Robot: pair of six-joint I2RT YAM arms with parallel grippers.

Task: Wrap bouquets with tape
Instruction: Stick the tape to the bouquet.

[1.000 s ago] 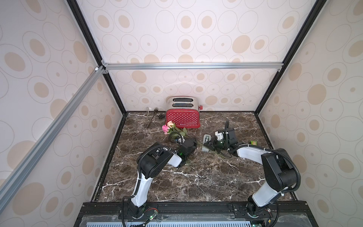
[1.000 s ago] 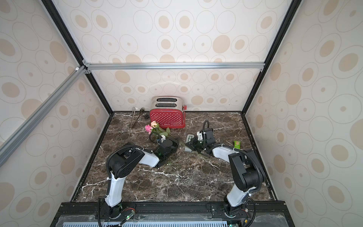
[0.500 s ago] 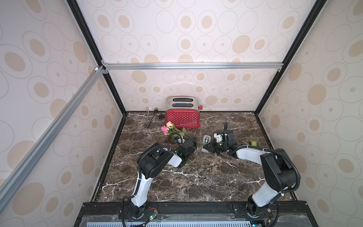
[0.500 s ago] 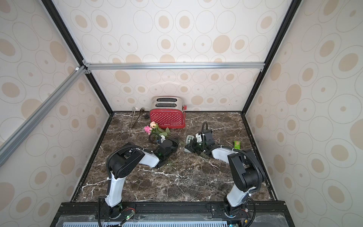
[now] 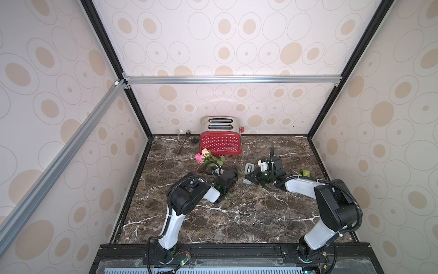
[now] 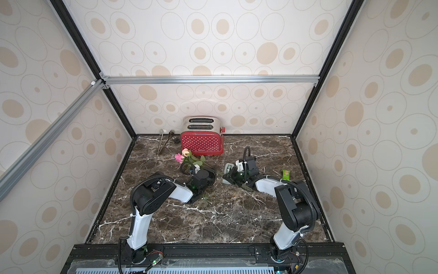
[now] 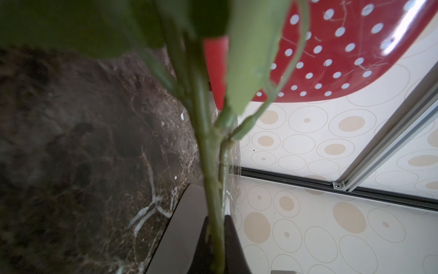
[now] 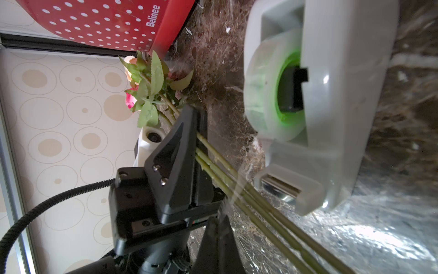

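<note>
The bouquets (image 5: 214, 161) (image 6: 193, 162) lie on the marble in front of the toaster, pink and peach heads pointing to it. My left gripper (image 5: 234, 172) (image 6: 212, 173) (image 7: 216, 221) is shut on their green stems (image 7: 208, 154). The right wrist view shows those stems (image 8: 267, 213) running out of the left gripper's fingers (image 8: 189, 142) and past the grey tape dispenser (image 5: 248, 174) (image 6: 228, 175) (image 8: 331, 106). A clear strip of tape (image 8: 228, 201) leads from its cutter across the stems. My right gripper (image 5: 254, 179) (image 6: 233, 179) (image 8: 219, 220) is shut on that strip's end.
A red dotted toaster (image 5: 220, 142) (image 6: 201, 142) stands at the back wall, metal tongs (image 5: 181, 142) to its left. A small green packet (image 5: 305, 172) (image 6: 286, 174) lies right of my right wrist. Patterned walls close in three sides.
My right wrist has shifted slightly beside the dispenser. The left arm and the bouquets have stayed in place.
</note>
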